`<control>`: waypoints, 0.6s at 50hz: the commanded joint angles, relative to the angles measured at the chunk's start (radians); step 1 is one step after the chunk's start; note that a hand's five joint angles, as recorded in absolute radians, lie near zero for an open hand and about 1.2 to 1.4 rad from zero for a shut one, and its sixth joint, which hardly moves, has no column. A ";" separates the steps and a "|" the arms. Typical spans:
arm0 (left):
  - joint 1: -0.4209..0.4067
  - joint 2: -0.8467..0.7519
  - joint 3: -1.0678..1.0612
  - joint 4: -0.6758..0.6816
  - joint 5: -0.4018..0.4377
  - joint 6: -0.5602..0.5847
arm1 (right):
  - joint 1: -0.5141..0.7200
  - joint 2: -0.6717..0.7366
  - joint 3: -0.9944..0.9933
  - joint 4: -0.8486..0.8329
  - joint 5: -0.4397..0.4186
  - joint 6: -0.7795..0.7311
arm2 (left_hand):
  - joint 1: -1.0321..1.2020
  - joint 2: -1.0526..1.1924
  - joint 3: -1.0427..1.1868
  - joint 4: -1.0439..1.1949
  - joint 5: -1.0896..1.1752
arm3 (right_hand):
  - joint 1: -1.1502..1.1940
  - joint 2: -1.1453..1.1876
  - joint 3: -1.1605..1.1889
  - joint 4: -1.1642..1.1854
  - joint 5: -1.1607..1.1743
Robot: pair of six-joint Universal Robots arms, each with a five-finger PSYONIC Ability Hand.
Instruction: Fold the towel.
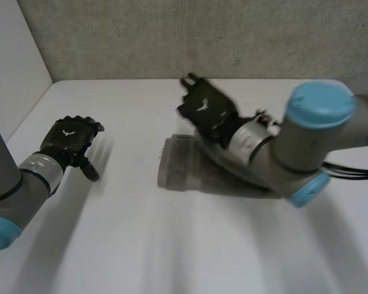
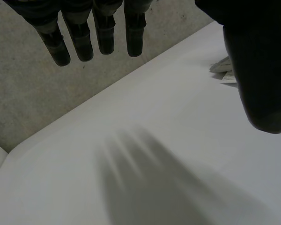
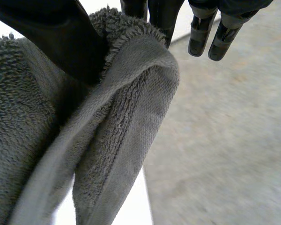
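**Head view entry: grey towel mid-counter, right hand pinching a fold**

Item 1, towel [image 1: 183, 173]. Grey terry cloth with a looped pile and a flatter woven band along its hem. It lies near the middle of the white counter [image 1: 172, 251], a layered edge facing the left arm, and its other side is hidden under the right forearm. In the right wrist view a doubled fold of it rises to the hand, with the hem running down the fold's face.

Item 2, right hand [image 1: 203, 108]. It sits over the towel's far edge and the arm reaches across the cloth. The thumb presses the fold against the fingers behind it, so the hand grips the towel. Two other fingers [image 3: 200, 33] stick out straight past the cloth, touching nothing.

Item 3, left hand [image 1: 70, 139]. It is well apart from the towel, above bare counter on the left side. The fingers [image 2: 84, 40] are straight and spread, the thumb stands off to the side, and it holds nothing.

Item 4, wall [image 1: 202, 37]. Rough and grey, behind the counter's far edge.
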 commanded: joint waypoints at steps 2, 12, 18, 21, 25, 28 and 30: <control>0.000 -0.006 -0.006 0.007 0.000 0.000 | 0.070 0.114 -0.031 0.002 0.018 -0.004 | -0.106 -0.062 -0.038 -0.047 -0.051 | 0.120 0.062 0.015 0.028 0.061; -0.009 -0.014 0.017 0.019 0.000 0.000 | 0.097 0.143 -0.026 0.007 0.046 0.028 | -0.109 -0.065 -0.038 -0.047 -0.051 | -1.276 -1.334 0.015 0.028 -1.160; -0.026 -0.016 0.050 0.036 -0.003 -0.009 | 0.085 0.099 -0.003 0.004 0.049 0.176 | -0.106 -0.062 -0.038 -0.047 -0.051 | -1.276 -1.334 0.015 0.028 -1.160; -0.064 -0.028 0.088 0.036 -0.003 -0.043 | 0.077 0.036 0.019 0.005 0.052 0.304 | -0.106 -0.062 -0.038 -0.047 -0.051 | -1.276 -1.334 0.015 0.028 -1.160; -0.147 -0.048 0.155 0.024 -0.003 -0.142 | 0.042 -0.057 0.066 0.019 0.056 0.462 | -0.106 -0.062 -0.038 -0.047 -0.051 | -1.276 -1.334 0.015 0.028 -1.160; -0.199 -0.066 0.198 0.012 -0.003 -0.210 | -0.025 -0.120 0.129 0.055 0.058 0.528 | -0.106 -0.062 -0.038 -0.047 -0.051 | -1.276 -1.334 0.015 0.028 -1.160; -0.227 -0.081 0.220 0.001 -0.003 -0.241 | -0.063 -0.145 0.162 0.081 0.056 0.542 | -0.106 -0.062 -0.038 -0.047 -0.051 | -1.276 -1.334 0.015 0.028 -1.160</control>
